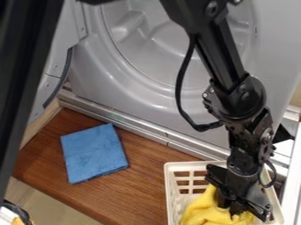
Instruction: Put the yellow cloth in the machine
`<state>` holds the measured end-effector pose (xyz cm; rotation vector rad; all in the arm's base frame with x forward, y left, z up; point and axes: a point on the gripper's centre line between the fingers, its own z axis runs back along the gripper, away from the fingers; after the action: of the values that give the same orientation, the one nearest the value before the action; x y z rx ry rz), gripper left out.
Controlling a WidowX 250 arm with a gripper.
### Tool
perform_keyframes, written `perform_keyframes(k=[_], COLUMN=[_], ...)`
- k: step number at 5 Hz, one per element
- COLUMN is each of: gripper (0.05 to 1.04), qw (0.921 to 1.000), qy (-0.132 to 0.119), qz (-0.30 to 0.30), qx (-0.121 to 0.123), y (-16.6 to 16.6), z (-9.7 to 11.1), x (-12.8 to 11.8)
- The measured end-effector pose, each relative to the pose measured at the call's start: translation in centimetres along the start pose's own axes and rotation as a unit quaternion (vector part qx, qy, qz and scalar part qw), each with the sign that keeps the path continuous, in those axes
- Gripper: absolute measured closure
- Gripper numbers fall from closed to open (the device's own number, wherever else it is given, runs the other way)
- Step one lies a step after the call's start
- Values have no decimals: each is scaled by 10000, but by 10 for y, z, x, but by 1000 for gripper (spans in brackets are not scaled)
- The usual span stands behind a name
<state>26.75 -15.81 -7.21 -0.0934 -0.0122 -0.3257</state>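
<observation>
Gripper: the black gripper (234,205) is hanging low inside the basket, its tip pressing in among yellow folds; whether it is clenching any fabric or only touching it, I cannot tell.
Yellow cloth: the bunched yellow cloth (203,210) is lying directly beneath the gripper and spilling out beside it toward the view's lower left; being crumpled, it is showing no clear long axis.
Basket: the white slotted plastic basket (170,189) is surrounding both cloth and gripper tip.
Machine: the open front-loading machine (97,66) is standing beyond the basket, its round opening (138,48) sitting up and across from the gripper, toward the view's upper left.
Arm: the single black arm (220,57) is slanting down in front of that opening.
Blue cloth: the folded blue cloth (94,154) is resting on the wooden board (147,189), well apart from the gripper.
Next move: the job is calling for a firm grip, then a lift clear of the rim before turning toward the opening; loose folds could be snagging in the slots.
</observation>
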Motion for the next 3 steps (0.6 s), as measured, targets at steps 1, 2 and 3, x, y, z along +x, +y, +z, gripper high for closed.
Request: perform_keyframes(k=[1, 2, 3], gripper=[999, 1010, 1010], qw=[10000, 9996, 9981], qy=[-40, -228, -531], qz=[29, -22, 2], qx=[-78, -182, -316], y=[-1, -3, -4], z=[0, 14, 34], x=[-4, -2, 1])
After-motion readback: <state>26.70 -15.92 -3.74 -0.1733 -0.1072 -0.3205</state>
